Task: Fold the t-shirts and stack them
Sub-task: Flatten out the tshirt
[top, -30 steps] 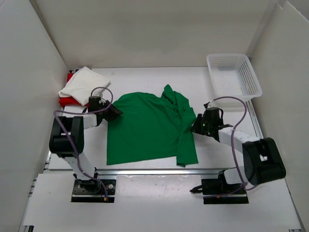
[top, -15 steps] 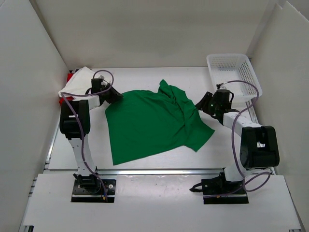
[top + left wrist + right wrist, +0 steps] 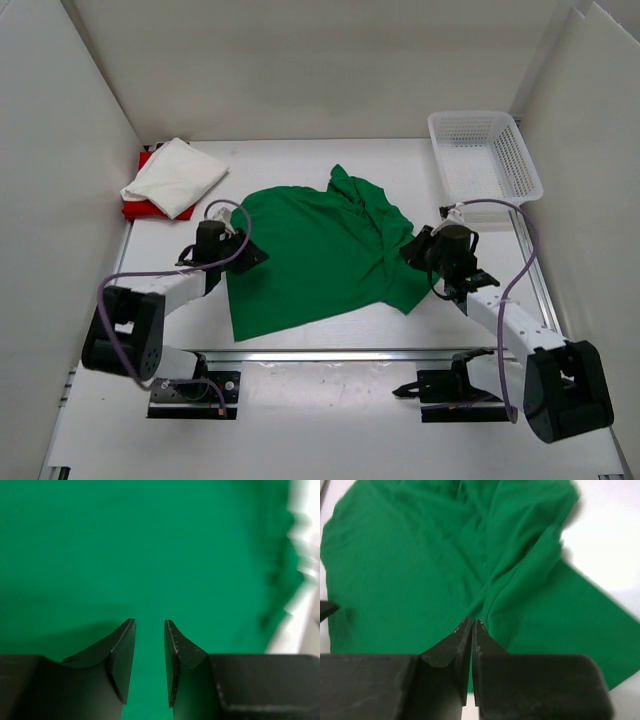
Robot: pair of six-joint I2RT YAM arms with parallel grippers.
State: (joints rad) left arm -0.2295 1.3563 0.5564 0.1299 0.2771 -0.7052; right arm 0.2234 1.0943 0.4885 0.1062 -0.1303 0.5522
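Right, starting at my end: the left gripper [image 3: 149, 624] sits low over the left edge of the green shirt [image 3: 310, 250]. Its fingers are parted by a narrow slit with no cloth that I can see caught in it, and its shadow falls on flat fabric below. The right gripper [image 3: 471, 622] is at the shirt's right side with its fingers pressed together. The creases run straight behind the tips, so I read it as shut on nothing, held above the green cloth. The shirt itself lies spread across the middle of the table [image 3: 300, 160], mostly flat on the left, bunched and doubled over along the right and at the far edge. I'd call it unfolded, and it wants smoothing before any fold. Farther back on the left, the white shirt [image 3: 175, 175] lies on the red shirt [image 3: 138, 209], with red showing only at the edges; those two look folded and stacked. The basket [image 3: 527, 170] stands at the far right. By my reckoning two of three are done, and the green one is left to fold and put on the pile.
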